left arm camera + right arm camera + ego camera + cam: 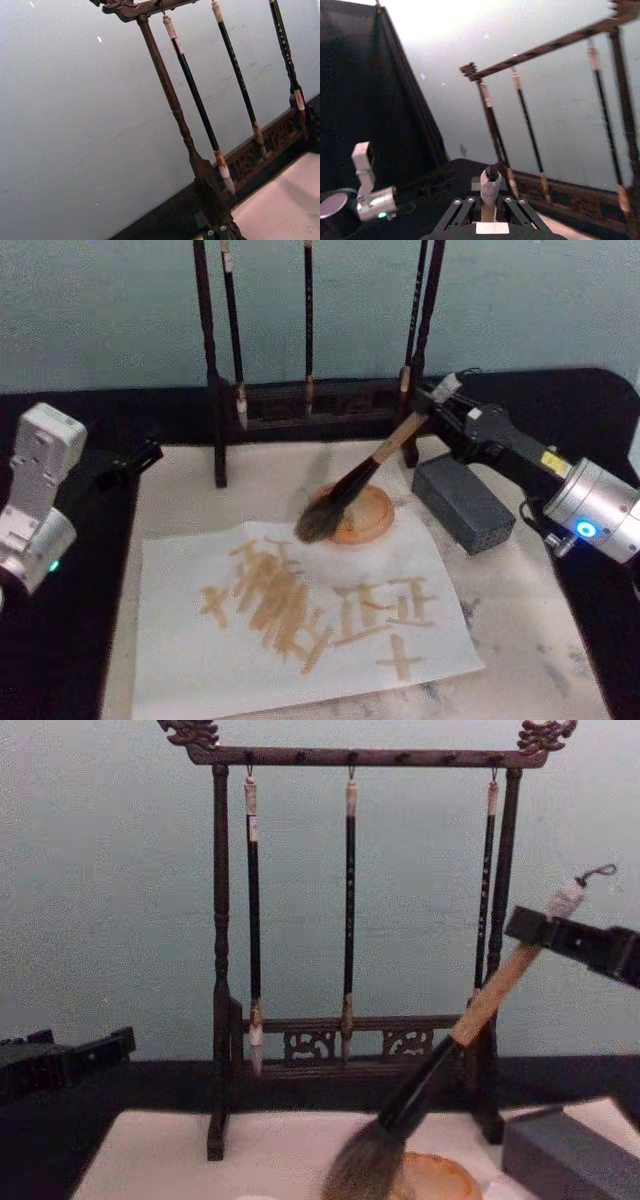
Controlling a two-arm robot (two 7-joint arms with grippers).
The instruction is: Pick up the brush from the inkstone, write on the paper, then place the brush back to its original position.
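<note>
While the right gripper [428, 408] pinched the brush [362, 478] by its upper handle, its bristles hung tilted over the inkstone [374, 522]. With the paper [180, 660] already inscribed, lowering and releasing seemed next. The left gripper [128, 462] sat parked aside.

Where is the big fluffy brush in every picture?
Head view: big brush slants across the middle.
Chest view: big brush slants from right down to bottom middle.
Right wrist view: big brush handle end, clamped in the right end effector.
Left wrist view: find the wooden rack.
Shared landmark: wooden rack.
</note>
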